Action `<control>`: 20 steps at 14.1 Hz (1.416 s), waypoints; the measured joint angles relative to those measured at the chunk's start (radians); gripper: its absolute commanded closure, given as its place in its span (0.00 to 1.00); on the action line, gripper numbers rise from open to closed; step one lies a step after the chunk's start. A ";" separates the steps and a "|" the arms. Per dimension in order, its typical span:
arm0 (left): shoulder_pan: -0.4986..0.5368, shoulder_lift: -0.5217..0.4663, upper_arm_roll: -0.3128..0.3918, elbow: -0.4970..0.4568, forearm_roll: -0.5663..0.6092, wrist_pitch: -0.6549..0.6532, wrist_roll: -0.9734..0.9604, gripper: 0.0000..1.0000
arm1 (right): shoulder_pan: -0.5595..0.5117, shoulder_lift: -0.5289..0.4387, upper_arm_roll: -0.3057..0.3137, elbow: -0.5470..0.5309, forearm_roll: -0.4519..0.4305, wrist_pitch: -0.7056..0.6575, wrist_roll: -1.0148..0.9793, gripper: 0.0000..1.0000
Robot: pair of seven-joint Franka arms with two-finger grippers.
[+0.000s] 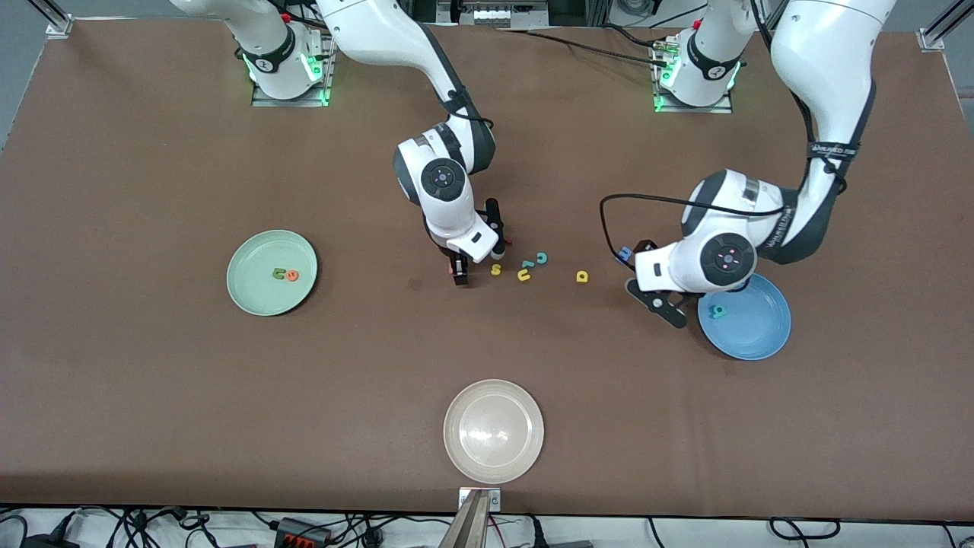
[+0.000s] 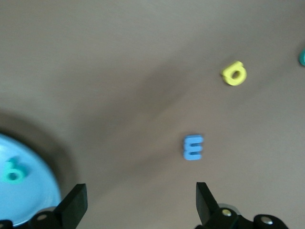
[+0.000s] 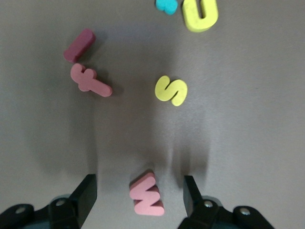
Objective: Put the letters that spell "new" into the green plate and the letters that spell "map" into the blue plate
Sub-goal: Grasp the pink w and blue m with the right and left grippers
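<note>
1. The pink w (image 3: 148,194) lies flat on the brown table (image 1: 152,380), between the fingers of the right gripper (image 3: 139,193). Those fingers stand apart on either side of it, and no contact with it can be made out.
2. The w is judged to be light, soft foam, likely to dent or to slide under a careless pinch. Its two outer edges are judged the best place for a hold, taken low and squarely.
3. The right arm is reached from its base toward the middle of the table, wrist turned down, with the gripper close over the letter cluster.
4. In the cluster, beside the w, a red f (image 3: 89,81), a yellow s (image 3: 171,90), a yellow u (image 3: 199,13) and a teal c (image 1: 542,258) are seen.
5. In the green plate (image 1: 255,301), toward the right arm's end of the table, an olive n (image 1: 279,272) and an orange e (image 1: 292,275) are already lying.
6. The left gripper (image 2: 141,202) hangs spread and empty beside the rim of the blue plate (image 1: 761,339). A blue m (image 2: 193,147) lies on the table near it, not between its fingers.
7. One teal letter (image 2: 13,171) lies in the blue plate; a yellow bowl-and-stem letter (image 1: 582,276) lies between cluster and plate.
8. A beige plate (image 1: 493,457) sits nearest the camera, unused.
</note>
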 measured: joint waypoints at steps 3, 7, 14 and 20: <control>-0.012 -0.021 -0.015 -0.075 0.000 0.072 -0.012 0.00 | 0.001 0.005 0.000 0.000 0.000 0.000 0.000 0.18; -0.041 -0.032 -0.020 -0.174 0.000 0.176 -0.014 0.00 | 0.001 0.006 0.000 0.000 0.000 0.000 0.000 0.27; -0.062 -0.032 -0.029 -0.289 0.051 0.318 -0.017 0.42 | 0.001 -0.006 -0.007 0.002 0.000 -0.009 -0.002 0.91; -0.062 -0.027 -0.029 -0.305 0.053 0.342 -0.066 0.44 | 0.001 -0.019 -0.088 0.007 0.002 -0.169 0.032 0.92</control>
